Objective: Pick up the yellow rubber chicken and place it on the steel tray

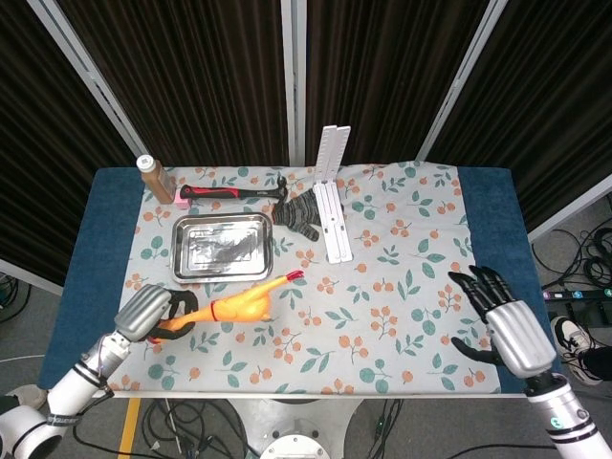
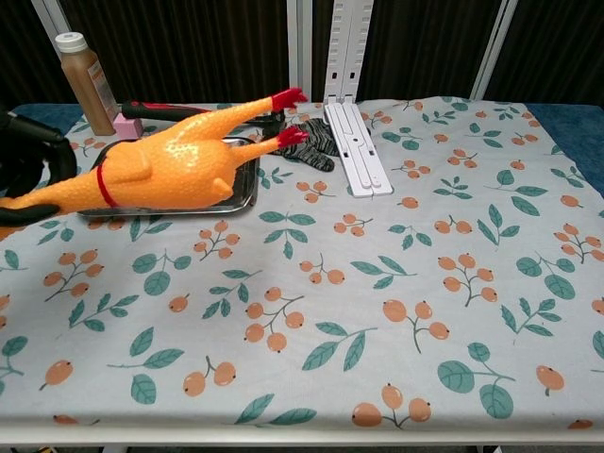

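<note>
One relation settles the coming move: the steel tray point(image 1: 222, 248) lies just beyond the yellow rubber chicken point(image 1: 237, 304), up and away from the robot, so the carry runs forward and a little inward from where the left hand point(image 1: 145, 313) has it. That hand grips the chicken by its neck end, fingers wrapped round the narrow orange part; the body and legs stick out free to the robot's right and away. In the head view the long axis runs from the hand at the near left corner of the desk point(image 1: 100, 277) up towards the red feet, which reach close to the tray's near right corner. In the chest view the chicken point(image 2: 165, 163) is lifted clear of the floral cloth point(image 2: 377, 283) and hangs in front of the tray point(image 2: 241, 193), hiding most of it, feet pointing at the grey glove point(image 2: 316, 151) behind.

The right hand point(image 1: 505, 320) is coming in over the far right of the desk, fingers spread, holding nothing, well apart from both chicken and tray; the left is plainly the nearer. My judgement is that the body must come further over the tray before release, and the axis may want turning to lie along the tray's length, or the feet will likely overhang the right rim
</note>
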Robot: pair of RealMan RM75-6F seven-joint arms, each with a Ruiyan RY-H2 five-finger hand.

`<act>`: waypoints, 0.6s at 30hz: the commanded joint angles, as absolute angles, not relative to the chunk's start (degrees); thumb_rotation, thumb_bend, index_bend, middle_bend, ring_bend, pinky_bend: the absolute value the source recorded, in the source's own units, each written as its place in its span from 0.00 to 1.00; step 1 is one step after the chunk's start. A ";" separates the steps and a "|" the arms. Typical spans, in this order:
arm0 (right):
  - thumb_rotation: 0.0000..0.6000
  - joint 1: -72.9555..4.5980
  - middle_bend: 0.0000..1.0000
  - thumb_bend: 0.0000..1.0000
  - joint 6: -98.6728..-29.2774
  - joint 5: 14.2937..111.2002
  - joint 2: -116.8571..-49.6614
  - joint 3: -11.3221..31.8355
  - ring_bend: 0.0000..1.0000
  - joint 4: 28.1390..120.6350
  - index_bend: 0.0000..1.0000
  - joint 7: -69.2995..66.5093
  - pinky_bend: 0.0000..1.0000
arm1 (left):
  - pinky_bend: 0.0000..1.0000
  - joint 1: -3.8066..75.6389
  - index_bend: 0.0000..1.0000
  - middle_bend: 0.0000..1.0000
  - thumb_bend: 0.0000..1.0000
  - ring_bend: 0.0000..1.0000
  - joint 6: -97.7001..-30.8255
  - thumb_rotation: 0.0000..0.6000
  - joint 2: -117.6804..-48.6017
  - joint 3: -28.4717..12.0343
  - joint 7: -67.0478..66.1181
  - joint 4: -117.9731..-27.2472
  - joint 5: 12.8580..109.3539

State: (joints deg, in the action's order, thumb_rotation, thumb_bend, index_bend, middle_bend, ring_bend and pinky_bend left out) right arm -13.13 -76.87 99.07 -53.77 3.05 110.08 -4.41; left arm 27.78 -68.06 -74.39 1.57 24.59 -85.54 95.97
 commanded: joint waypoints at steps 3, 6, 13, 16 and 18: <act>1.00 -22.76 0.17 0.10 -64.55 94.26 -55.20 8.16 0.00 119.16 0.02 6.06 0.09 | 0.83 32.31 0.80 0.79 0.65 0.72 -62.34 1.00 -72.66 -2.16 18.48 -91.42 92.38; 1.00 -27.29 0.18 0.10 -59.46 87.12 -57.87 11.33 0.00 121.24 0.05 13.36 0.10 | 0.83 34.15 0.80 0.79 0.65 0.72 -59.20 1.00 -72.09 -3.71 14.23 -94.15 89.52; 1.00 -36.77 0.17 0.02 -55.43 71.37 -66.80 15.42 0.00 121.27 0.06 30.49 0.10 | 0.83 37.60 0.80 0.79 0.66 0.72 -53.36 1.00 -70.78 -7.07 9.42 -98.58 81.87; 1.00 -40.22 0.18 0.00 -55.76 65.93 -70.55 15.65 0.00 120.54 0.06 37.07 0.10 | 0.83 38.78 0.80 0.79 0.66 0.72 -51.43 1.00 -69.85 -8.22 9.10 -99.76 79.11; 1.00 -42.12 0.18 0.00 -56.35 63.23 -72.52 15.86 0.00 120.01 0.07 40.13 0.11 | 0.83 39.36 0.80 0.79 0.66 0.72 -50.47 1.00 -69.18 -8.73 9.05 -100.44 77.81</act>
